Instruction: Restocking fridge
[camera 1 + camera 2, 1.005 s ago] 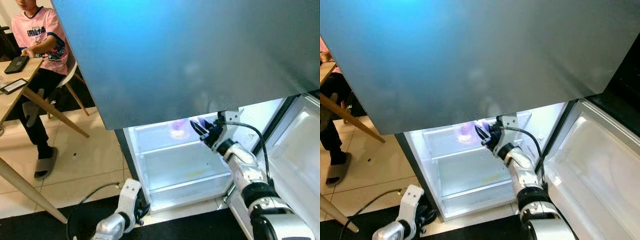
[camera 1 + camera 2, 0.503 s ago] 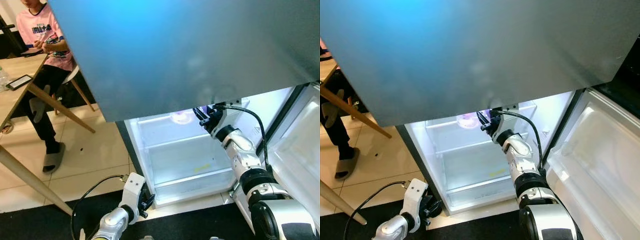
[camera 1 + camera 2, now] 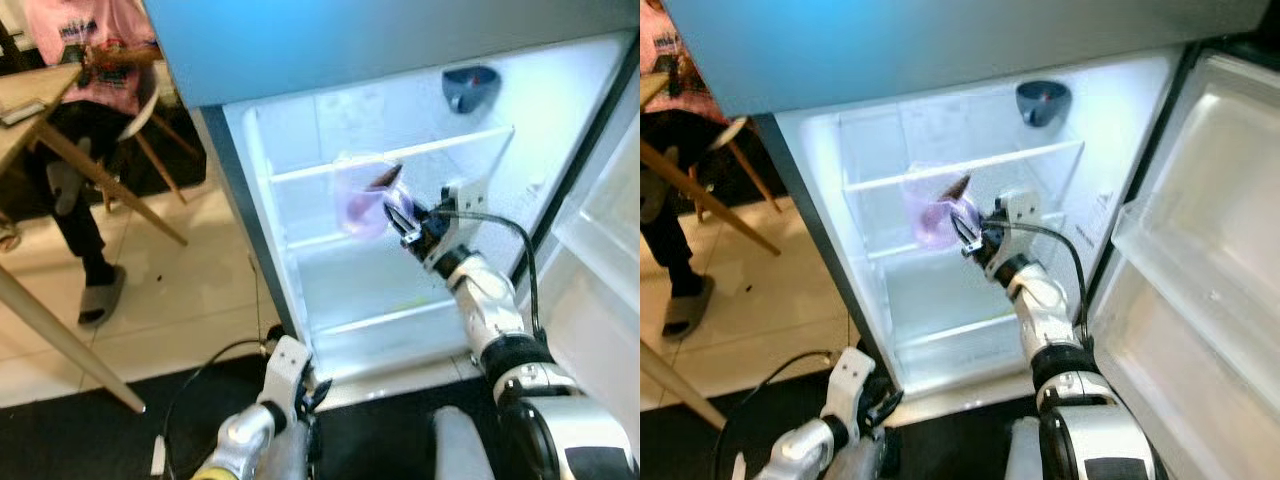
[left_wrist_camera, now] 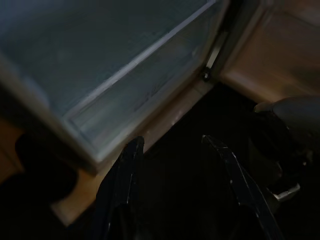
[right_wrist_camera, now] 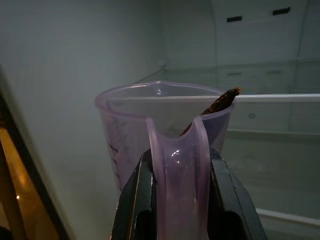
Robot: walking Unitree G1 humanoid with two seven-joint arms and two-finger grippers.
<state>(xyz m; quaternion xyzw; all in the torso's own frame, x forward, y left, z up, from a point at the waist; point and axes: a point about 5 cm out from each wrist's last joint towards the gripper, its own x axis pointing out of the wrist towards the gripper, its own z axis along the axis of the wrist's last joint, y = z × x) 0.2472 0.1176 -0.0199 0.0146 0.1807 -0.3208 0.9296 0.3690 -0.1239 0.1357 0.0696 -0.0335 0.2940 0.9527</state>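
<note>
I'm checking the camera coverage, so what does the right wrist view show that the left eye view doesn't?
Right wrist view: the right gripper shut on the purple jug by its handle, a brown stick leaning inside it, print on its wall.
Left eye view: the open fridge whole, the low left gripper, a seated person, a table.
Both: jug, right gripper, glass shelf.
</note>
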